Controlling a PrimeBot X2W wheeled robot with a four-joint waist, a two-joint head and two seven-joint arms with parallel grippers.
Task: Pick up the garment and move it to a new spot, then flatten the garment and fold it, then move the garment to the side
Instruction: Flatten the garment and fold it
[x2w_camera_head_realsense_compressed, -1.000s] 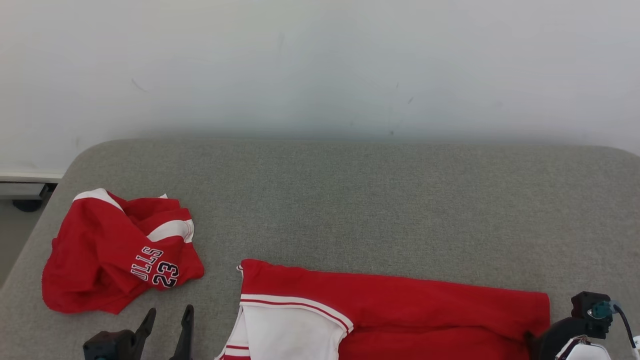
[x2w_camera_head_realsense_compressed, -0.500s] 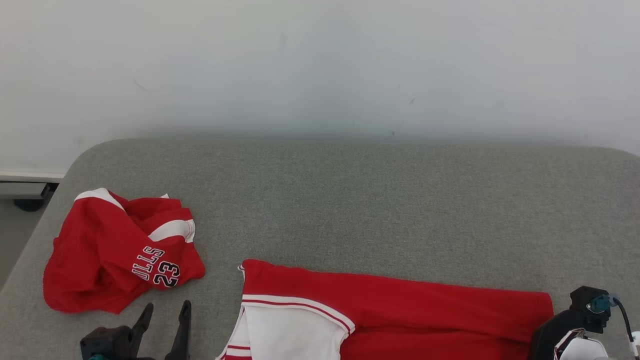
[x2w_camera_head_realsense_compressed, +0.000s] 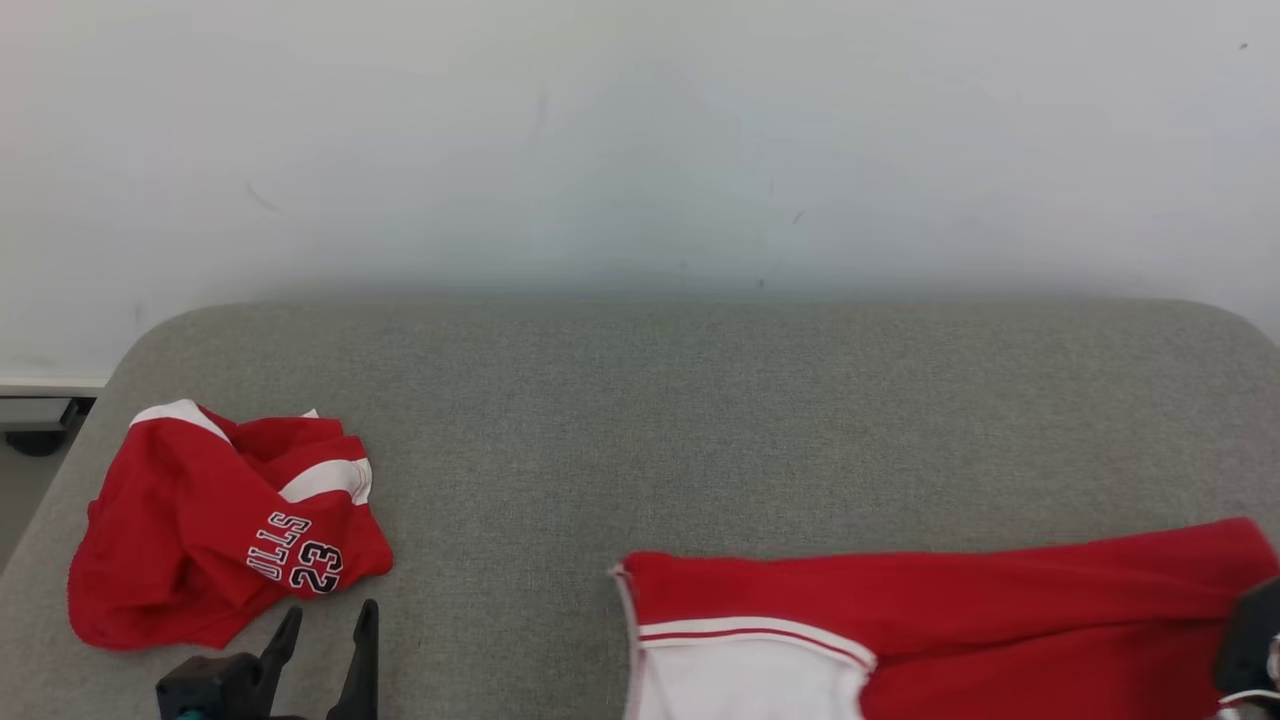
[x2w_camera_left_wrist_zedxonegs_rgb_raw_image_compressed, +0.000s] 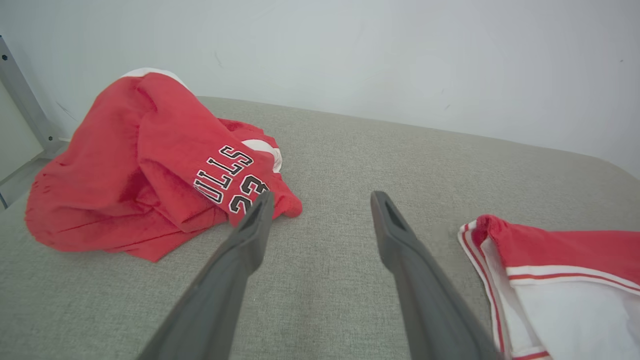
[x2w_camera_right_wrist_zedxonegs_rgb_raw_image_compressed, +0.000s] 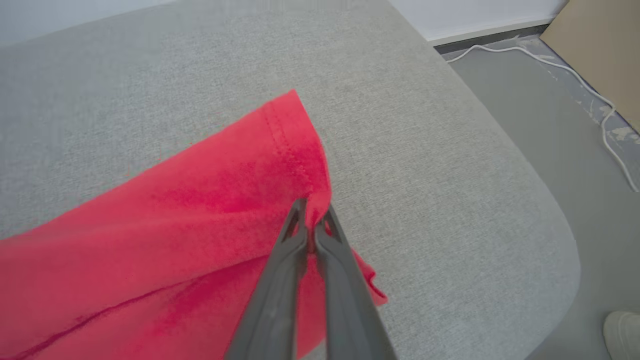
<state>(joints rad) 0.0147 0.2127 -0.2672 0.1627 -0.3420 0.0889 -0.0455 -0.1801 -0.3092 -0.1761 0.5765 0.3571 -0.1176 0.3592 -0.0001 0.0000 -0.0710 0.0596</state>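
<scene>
At far left a crumpled jersey (x2w_camera_head_realsense_compressed: 220, 530) lies by the empty, wide-spread left gripper (x2w_camera_head_realsense_compressed: 332, 612). Rightward, the folded garment (x2w_camera_head_realsense_compressed: 900, 620) rests on the cushion (x2w_camera_head_realsense_compressed: 640, 420), hem pinched by the right gripper (x2w_camera_right_wrist_zedxonegs_rgb_raw_image_compressed: 314, 212): probably the move-aside step, needing a steady drag.

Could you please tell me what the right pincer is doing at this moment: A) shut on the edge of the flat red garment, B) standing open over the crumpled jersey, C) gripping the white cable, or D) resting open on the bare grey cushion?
A: in the right wrist view the right pincer is closed, pinching the hem of the red garment.
</scene>
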